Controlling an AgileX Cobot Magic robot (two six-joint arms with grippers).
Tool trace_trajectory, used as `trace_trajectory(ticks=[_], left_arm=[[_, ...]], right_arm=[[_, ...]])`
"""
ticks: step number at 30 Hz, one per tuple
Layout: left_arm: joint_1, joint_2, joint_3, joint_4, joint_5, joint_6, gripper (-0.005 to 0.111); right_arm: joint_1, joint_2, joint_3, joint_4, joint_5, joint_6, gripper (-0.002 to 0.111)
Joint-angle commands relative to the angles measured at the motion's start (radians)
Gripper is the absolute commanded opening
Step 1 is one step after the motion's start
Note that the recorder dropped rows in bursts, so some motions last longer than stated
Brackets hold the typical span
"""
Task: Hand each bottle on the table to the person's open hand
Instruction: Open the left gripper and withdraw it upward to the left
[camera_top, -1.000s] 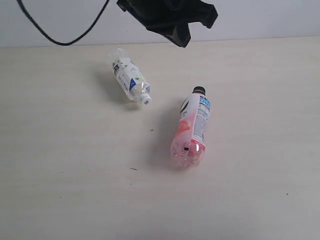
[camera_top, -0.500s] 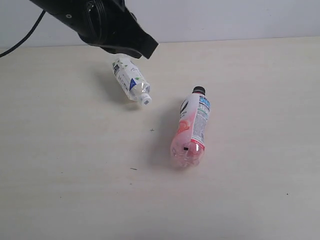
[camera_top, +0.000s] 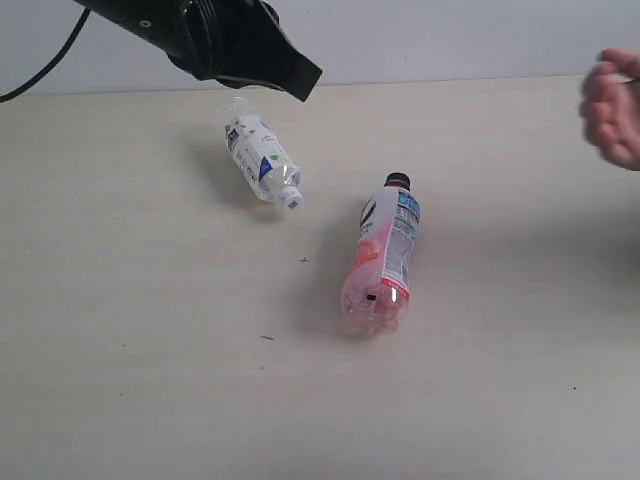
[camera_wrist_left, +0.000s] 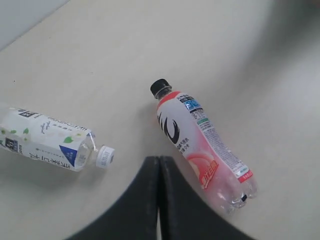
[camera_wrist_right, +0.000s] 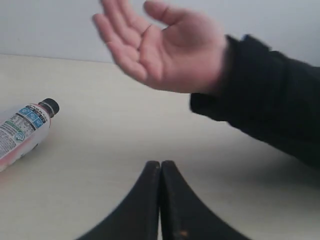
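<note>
Two bottles lie on the pale table (camera_top: 150, 350). The one with a white label and blue triangle (camera_top: 261, 160) (camera_wrist_left: 47, 140) rests at the back, cap toward the front. The pink bottle with a black cap (camera_top: 381, 257) (camera_wrist_left: 202, 142) (camera_wrist_right: 22, 131) lies in the middle. My left gripper (camera_wrist_left: 159, 161) is shut and empty, hovering above the table between the two bottles; its arm (camera_top: 215, 40) shows at the top left of the exterior view. My right gripper (camera_wrist_right: 161, 164) is shut and empty, facing the person's open hand (camera_wrist_right: 160, 50) (camera_top: 612, 105). The lime-green and flowered bottles are out of view.
A black cable (camera_top: 45, 70) hangs at the back left against the pale wall. The person's dark sleeve (camera_wrist_right: 270, 100) reaches in over the table's right side.
The left arm swung from the top centre to the top left over the white bottle. The person's hand has come into view at the right edge. Both bottles lie unmoved.
</note>
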Motion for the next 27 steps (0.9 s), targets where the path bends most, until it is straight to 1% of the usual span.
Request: trace_trajectory(ticks=[1, 3, 7, 15, 20, 23, 25, 27], left_arm=[[0.003, -0.009, 0.004, 0.004, -0.021, 0.036, 0.000], [0.003, -0.009, 0.004, 0.004, -0.040, 0.065, 0.000], [0.003, -0.009, 0.004, 0.004, -0.061, 0.065, 0.000], [0.003, -0.007, 0.004, -0.007, -0.020, 0.057, 0.000], [-0.001, 0.025, 0.004, -0.066, -0.065, 0.068, 0.000], [-0.003, 0.060, 0.002, -0.103, -0.109, 0.071, 0.005], [-0.010, 0.088, -0.011, -0.127, -0.098, 0.071, 0.012], [-0.019, 0.124, -0.030, -0.139, -0.079, 0.071, 0.023]], right_arm=[[-0.003, -0.005, 0.005, -0.001, -0.004, -0.006, 0.000], [-0.003, -0.005, 0.005, -0.001, -0.004, -0.006, 0.000], [-0.003, -0.005, 0.005, -0.001, -0.004, -0.006, 0.000], [-0.003, -0.005, 0.005, -0.001, -0.004, -0.006, 0.000], [-0.003, -0.005, 0.005, -0.006, -0.004, -0.006, 0.000], [-0.003, -0.005, 0.005, -0.006, -0.004, -0.006, 0.000], [-0.003, -0.005, 0.005, -0.006, -0.004, -0.006, 0.000], [-0.003, -0.005, 0.005, -0.006, -0.004, -0.006, 0.000]])
